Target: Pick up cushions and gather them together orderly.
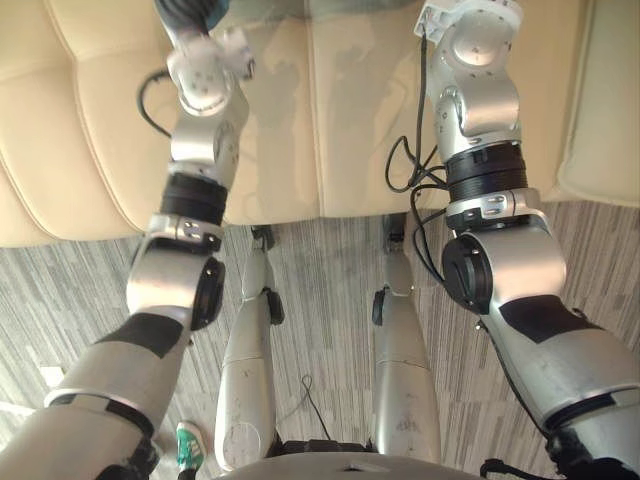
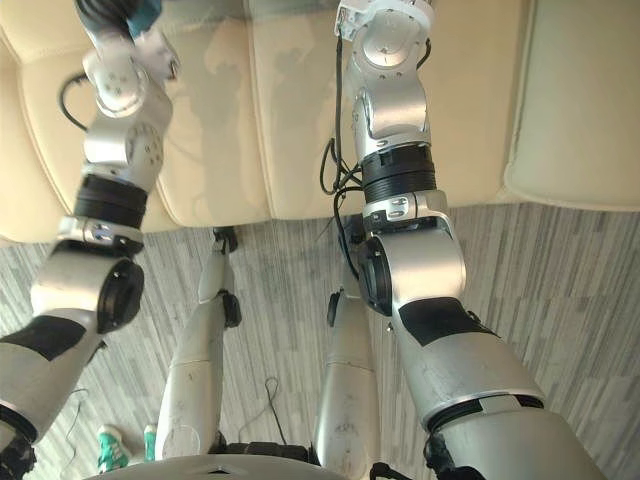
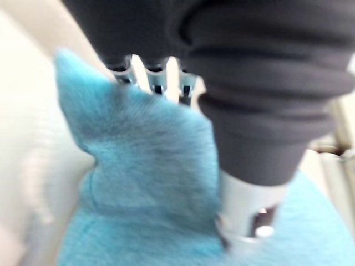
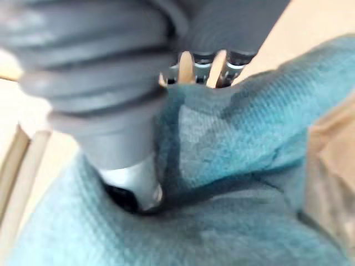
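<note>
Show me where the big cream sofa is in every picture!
Left eye view: sofa across the top, above the striped floor.
Right eye view: sofa across the top.
Left wrist view: sofa, pale, beside the blue cushion.
Right wrist view: sofa beyond the blue cushion.
Shared landmark: the blue cushion, peeking at both eye views' top edge.

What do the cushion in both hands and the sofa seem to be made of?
Blue cushion: woven or knitted fabric, matte; a fine grid texture shows.
Sofa: probably leather or imitation leather; cream, smooth, faintly glossy, with stitched seams.
</note>
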